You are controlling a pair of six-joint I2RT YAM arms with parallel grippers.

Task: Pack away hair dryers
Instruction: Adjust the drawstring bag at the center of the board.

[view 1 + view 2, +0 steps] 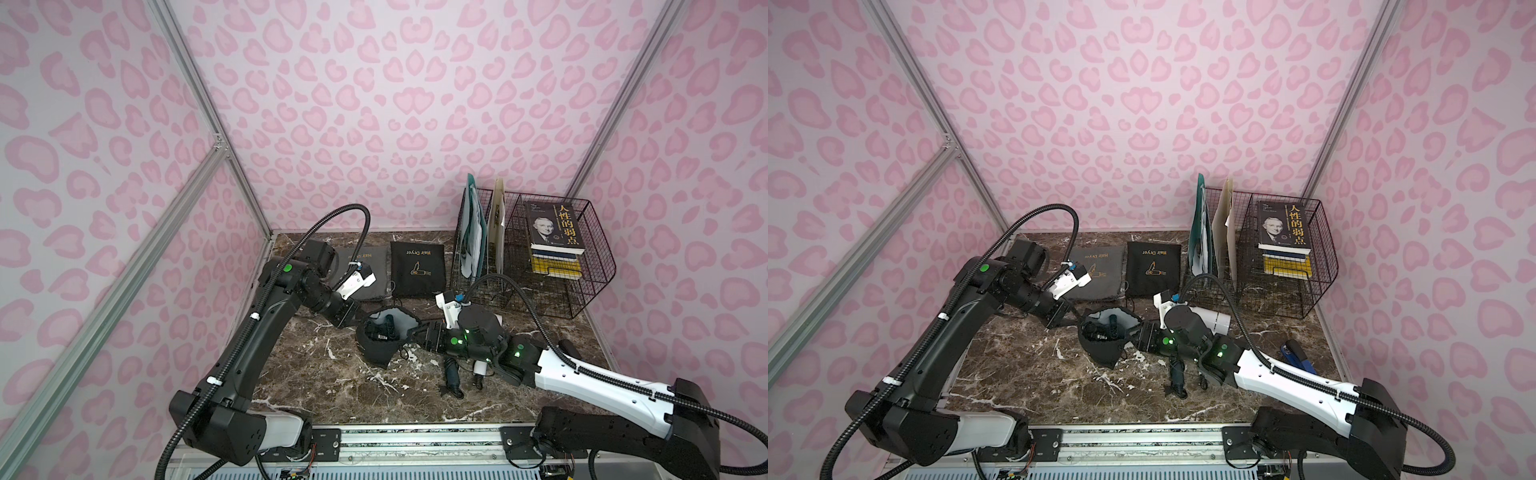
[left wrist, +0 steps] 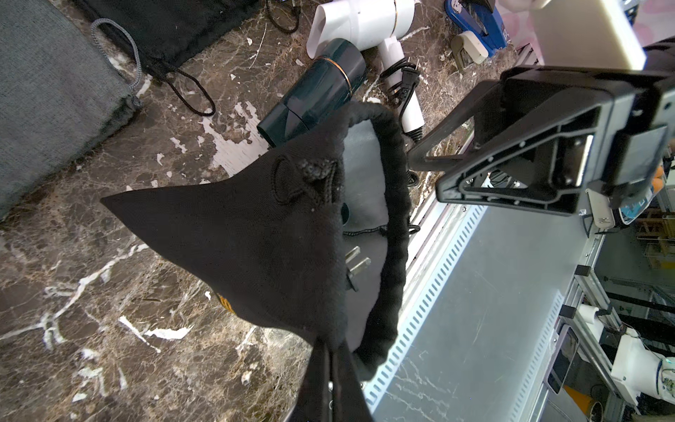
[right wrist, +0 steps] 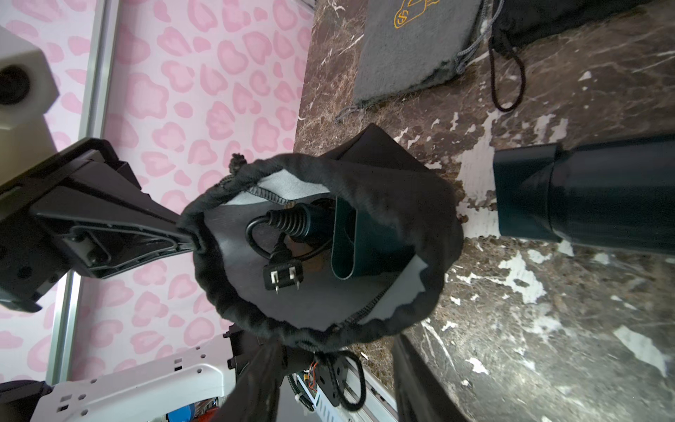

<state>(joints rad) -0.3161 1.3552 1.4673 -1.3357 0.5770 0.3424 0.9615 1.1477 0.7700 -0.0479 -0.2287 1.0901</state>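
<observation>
The left gripper (image 2: 330, 360) is pinching the rim of the held pouch (image 2: 237, 237), its jaws pressed together on the black cloth, and is holding the mouth facing up. Straight across the mouth, the right gripper (image 3: 338, 341) is hanging at the opposite rim with its jaws apart. The rim is lying between its fingers and nothing is clamped; whether a finger is touching the cloth I cannot tell.

Between the two grippers, inside the pouch, the bagged dryer (image 3: 347, 241) is lying, dark teal, with its plug (image 3: 283, 276) resting on top against the grey lining.

Just behind the right gripper, under that arm's wrist, the teal dryer (image 2: 321, 87) is lying on the table (image 1: 324, 374), its nozzle close to the pouch's side. The white dryer (image 1: 1214, 320) is lying just beside it, a little farther from the pouch.

Farther back, beyond the left gripper's wrist, the grey pouch (image 1: 1104, 266) and the flat black pouch (image 1: 417, 270) are lying side by side. A blue stapler (image 1: 1298, 355) is sitting beyond the right arm. Farthest off, in the back corner, a wire basket (image 1: 600, 266) is holding stacked books (image 1: 550, 226).
</observation>
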